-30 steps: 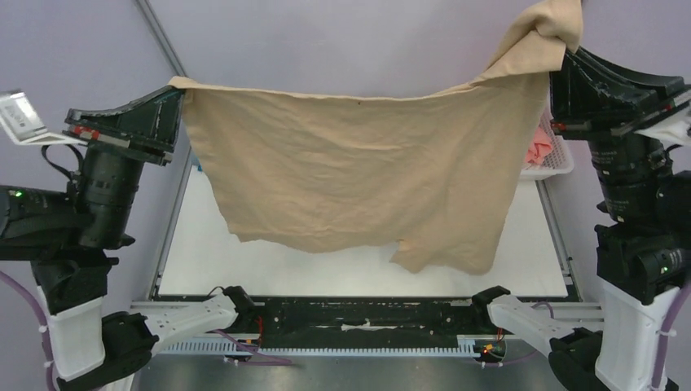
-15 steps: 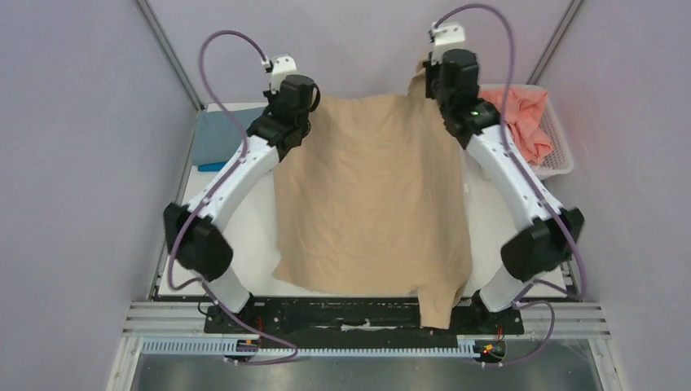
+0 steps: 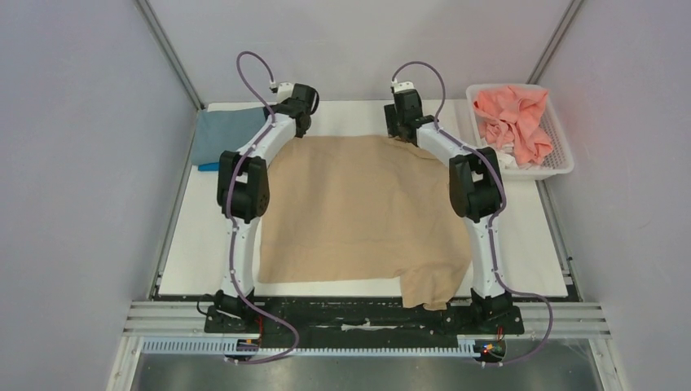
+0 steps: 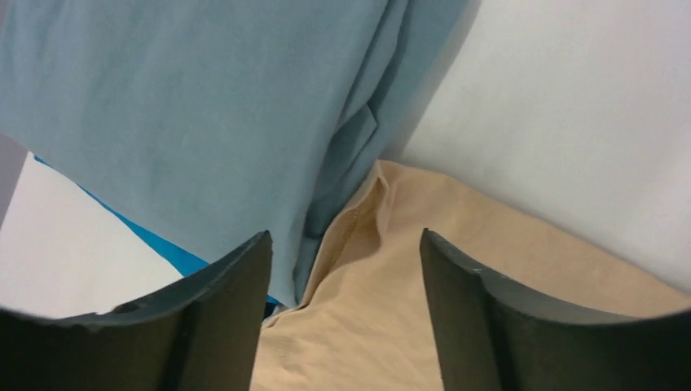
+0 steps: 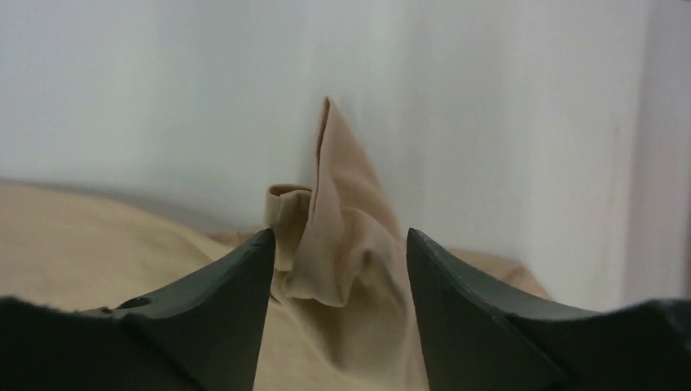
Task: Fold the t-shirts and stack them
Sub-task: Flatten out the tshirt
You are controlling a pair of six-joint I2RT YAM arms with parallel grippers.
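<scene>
The tan t-shirt lies spread flat on the white table, with one lower corner hanging over the near edge. My left gripper stands open just over its far left corner, jaws apart on either side of the cloth and not pinching it. My right gripper is open over the far right corner, where a peak of tan cloth stands up between the fingers. A folded grey-blue t-shirt lies at the far left, touching the tan corner, with a bright blue t-shirt under it.
A white perforated basket at the far right holds a crumpled coral-pink t-shirt and some white cloth. Metal frame posts rise at the table's far corners. Grey walls close in both sides.
A second ago both grippers held the tan t-shirt stretched up in the air. They then carried it down and away over the table, and both have now opened, leaving it flat.
</scene>
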